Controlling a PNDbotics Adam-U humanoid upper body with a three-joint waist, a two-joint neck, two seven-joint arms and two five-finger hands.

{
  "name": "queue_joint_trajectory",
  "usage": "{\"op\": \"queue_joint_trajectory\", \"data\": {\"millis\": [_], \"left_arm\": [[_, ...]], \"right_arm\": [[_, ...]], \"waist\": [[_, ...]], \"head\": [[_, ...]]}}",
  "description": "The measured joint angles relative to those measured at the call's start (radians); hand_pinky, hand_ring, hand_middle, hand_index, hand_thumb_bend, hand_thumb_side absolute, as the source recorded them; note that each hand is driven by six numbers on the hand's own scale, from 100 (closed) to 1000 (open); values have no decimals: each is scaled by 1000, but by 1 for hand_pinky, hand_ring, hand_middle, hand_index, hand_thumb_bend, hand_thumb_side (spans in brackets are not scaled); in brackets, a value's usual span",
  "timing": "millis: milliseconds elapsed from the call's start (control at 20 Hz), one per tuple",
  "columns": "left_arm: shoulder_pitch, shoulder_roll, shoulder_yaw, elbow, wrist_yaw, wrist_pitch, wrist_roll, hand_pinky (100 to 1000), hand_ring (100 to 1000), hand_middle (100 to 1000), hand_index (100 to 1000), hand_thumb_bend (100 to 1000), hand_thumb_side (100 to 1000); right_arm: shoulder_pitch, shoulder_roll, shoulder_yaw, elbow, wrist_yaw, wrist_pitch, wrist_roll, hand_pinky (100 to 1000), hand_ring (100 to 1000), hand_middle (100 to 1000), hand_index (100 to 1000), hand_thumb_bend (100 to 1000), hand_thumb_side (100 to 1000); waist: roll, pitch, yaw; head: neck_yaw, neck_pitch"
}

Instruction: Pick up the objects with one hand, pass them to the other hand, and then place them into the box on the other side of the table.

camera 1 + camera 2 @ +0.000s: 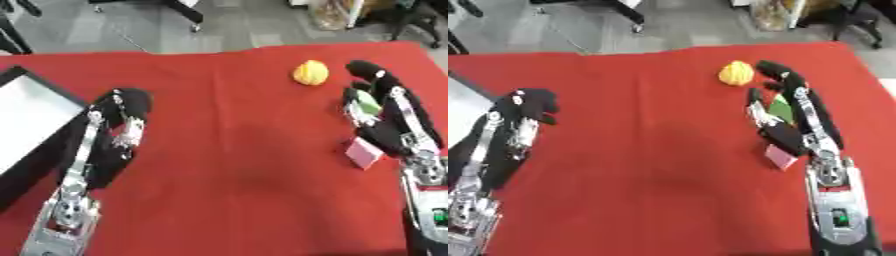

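Green object [367, 104], small and a bit hard to make out, is seen in the left eye view at the right hand [389, 107], on the right side of the red tablecloth [227, 150]. Just beyond the fingertips a yellow rounded thing [311, 72] is sitting free on the cloth, and a pink flat piece [364, 152] is lying right beside the wrist. Over on the left, the left hand [122, 117] is held above the cloth with fingers bent inward and nothing in them, close to the white box with the dark rim [17, 75] at the left edge. In the right eye view the same scene is shown from a slightly shifted angle: the green bit is still only partly visible at the hand, so it can't be told how well it's seated, or whether it's held at all. Judging by size, it's probably light and could slip or twist easily, so it's likely best taken across its middle, with enough left sticking out for the other hand to grab during the pass.
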Motion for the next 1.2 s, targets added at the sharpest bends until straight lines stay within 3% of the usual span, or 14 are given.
{"op": "queue_joint_trajectory", "data": {"millis": [650, 850, 900, 950, 1200], "left_arm": [[1, 0, 0, 5, 0, 0, -4, 615, 659, 684, 666, 100, 726], [2, 0, 0, 11, -7, 2, -10, 616, 661, 686, 666, 100, 729], [3, 0, 0, 12, -9, 4, -11, 616, 661, 686, 667, 100, 719], [4, 0, 0, 12, -11, 4, -13, 616, 662, 686, 667, 100, 732], [9, 1, -1, 22, -22, 6, -21, 617, 663, 688, 667, 100, 739]], "right_arm": [[-1, -21, -10, 8, 35, -1, 59, 881, 944, 876, 905, 137, 527], [-15, -88, -11, 57, 58, -7, 97, 891, 958, 899, 929, 180, 560], [-19, -111, -8, 78, 65, -10, 109, 893, 962, 901, 934, 106, 534], [-23, -134, -3, 100, 73, -13, 121, 895, 963, 907, 938, 199, 574], [-36, -264, 15, 230, 88, -41, 161, 901, 970, 918, 951, 242, 592]], "waist": [[0, 0, 5], [0, 0, 7], [0, 0, 8], [-1, 0, 10], [-1, 0, 12]], "head": [[-5, 0], [-15, 0], [-15, 0], [-15, 0], [-17, 0]]}}
